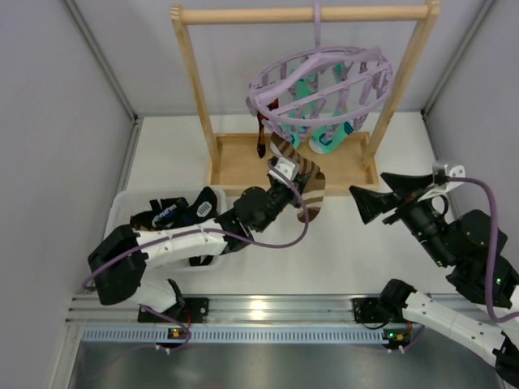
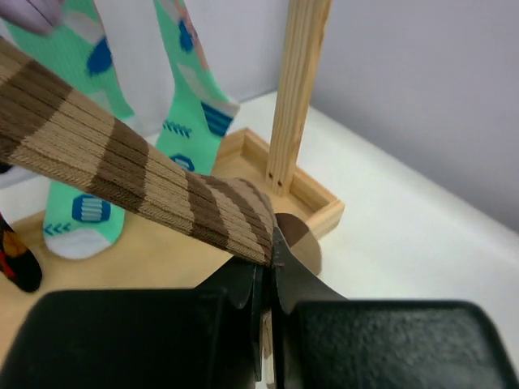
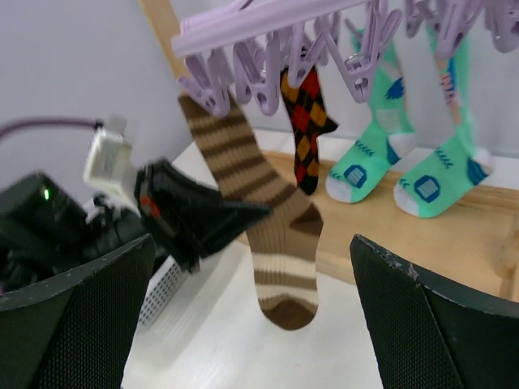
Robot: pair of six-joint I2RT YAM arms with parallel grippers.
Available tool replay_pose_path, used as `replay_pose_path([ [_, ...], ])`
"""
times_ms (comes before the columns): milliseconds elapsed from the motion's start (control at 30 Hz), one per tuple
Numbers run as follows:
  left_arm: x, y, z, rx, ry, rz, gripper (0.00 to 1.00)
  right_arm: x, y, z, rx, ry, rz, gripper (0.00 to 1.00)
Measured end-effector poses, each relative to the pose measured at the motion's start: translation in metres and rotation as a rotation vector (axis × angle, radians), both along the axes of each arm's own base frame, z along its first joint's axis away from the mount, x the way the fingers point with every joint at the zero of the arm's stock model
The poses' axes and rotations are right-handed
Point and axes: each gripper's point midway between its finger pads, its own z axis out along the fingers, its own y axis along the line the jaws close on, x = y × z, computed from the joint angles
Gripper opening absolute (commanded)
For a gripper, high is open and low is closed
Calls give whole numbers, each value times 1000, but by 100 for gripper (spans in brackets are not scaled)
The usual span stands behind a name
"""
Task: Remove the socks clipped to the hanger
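The lavender hanger [image 1: 324, 85] [image 3: 268, 24] hangs by its hook from the wooden rack's top bar. A brown-and-tan striped sock [image 1: 310, 185] [image 2: 122, 162] [image 3: 272, 235] hangs clipped to its near left edge. My left gripper [image 1: 285, 180] [image 2: 272, 251] is shut on this sock's middle, its black fingers [image 3: 203, 215] reaching in from the left. Two mint-green socks [image 1: 324, 138] [image 2: 186, 97] [image 3: 430, 174] and a red-dark patterned sock [image 1: 261, 139] [image 3: 306, 121] also hang from pegs. My right gripper [image 1: 366, 186] [image 3: 251, 243] stands open to the right of the striped sock, holding nothing.
The wooden rack frame [image 1: 308, 14] stands on a shallow wooden base tray [image 1: 235, 166] at the back. A white bin [image 1: 122, 207] at the left holds black socks with blue-white markings [image 1: 174, 211]. Grey walls close in both sides.
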Motion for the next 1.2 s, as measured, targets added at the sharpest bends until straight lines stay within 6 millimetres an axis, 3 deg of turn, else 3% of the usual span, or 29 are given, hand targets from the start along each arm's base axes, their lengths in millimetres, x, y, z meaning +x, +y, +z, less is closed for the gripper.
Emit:
replay_pose_path([
  [133, -12, -25, -40, 139, 32, 68, 0, 2, -29, 24, 52, 2, -122, 100],
  [267, -17, -43, -63, 265, 22, 159, 0, 4, -48, 54, 64, 7, -209, 96],
  [367, -23, -53, -69, 341, -5, 230, 0, 11, -45, 70, 38, 19, -228, 92],
  [467, -26, -58, -68, 392, -33, 307, 0, 26, -29, 77, -40, 46, -231, 87],
  [567, -25, -58, -66, 427, -50, 371, 0, 44, -9, 75, -122, 74, -232, 82],
  [900, -25, -51, -60, 483, -73, 461, 0, 87, 44, 22, -400, 161, -187, 67],
  [1200, -28, -58, -63, 505, -84, 453, 0, 110, 59, 21, -468, 161, -193, 63],
])
